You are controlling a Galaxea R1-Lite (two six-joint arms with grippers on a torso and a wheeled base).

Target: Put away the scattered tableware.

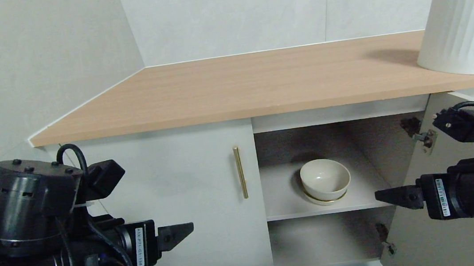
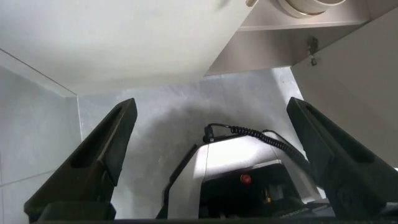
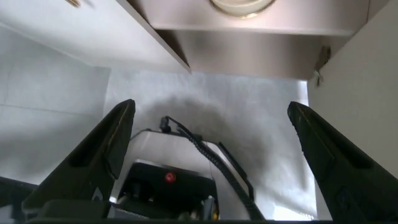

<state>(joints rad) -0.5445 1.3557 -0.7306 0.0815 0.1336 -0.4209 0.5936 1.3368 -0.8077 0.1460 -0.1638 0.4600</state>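
Cabinet shelf (image 1: pixel 280 195), upper compartment, R side: one shallow plate (image 1: pixel 323 200) flat on it, approx. centre, w/ cream bowl (image 1: pixel 325 178) upright on the plate. Wooden countertop (image 1: pixel 236 88) above: white ribbed container (image 1: pixel 462 18) standing at far R end.

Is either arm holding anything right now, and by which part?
Nothing is held. The left gripper and right gripper both have jaws open and empty; the bowl sits on the cabinet shelf, apart from both.
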